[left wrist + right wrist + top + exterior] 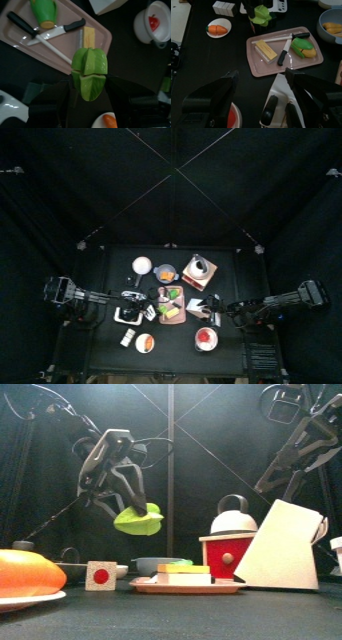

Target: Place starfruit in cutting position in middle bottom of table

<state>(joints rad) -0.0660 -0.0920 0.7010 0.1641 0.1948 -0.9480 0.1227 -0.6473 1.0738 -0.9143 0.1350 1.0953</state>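
The starfruit [89, 72] is a ribbed yellow-green lump. My left gripper [89, 84] is shut on it, one jaw on each side. In the front view the starfruit [138, 519] hangs well above the black table [174, 619], under the left gripper [135, 506]. The right wrist view shows the held starfruit [262, 15] beyond the far end of a pink tray. From above, the left gripper [138, 311] sits left of that tray. My right gripper [261, 73] [214, 311] is open with nothing between its jaws, and stands right of the tray.
The pink tray [271, 62] carries two knives, a yellow block and a green piece. Around it stand a carrot on a plate [24, 574], a white bowl with red contents [206, 338], a white kettle on a red box [230, 534], a slanted white block [283, 549] and a small white cube [102, 574].
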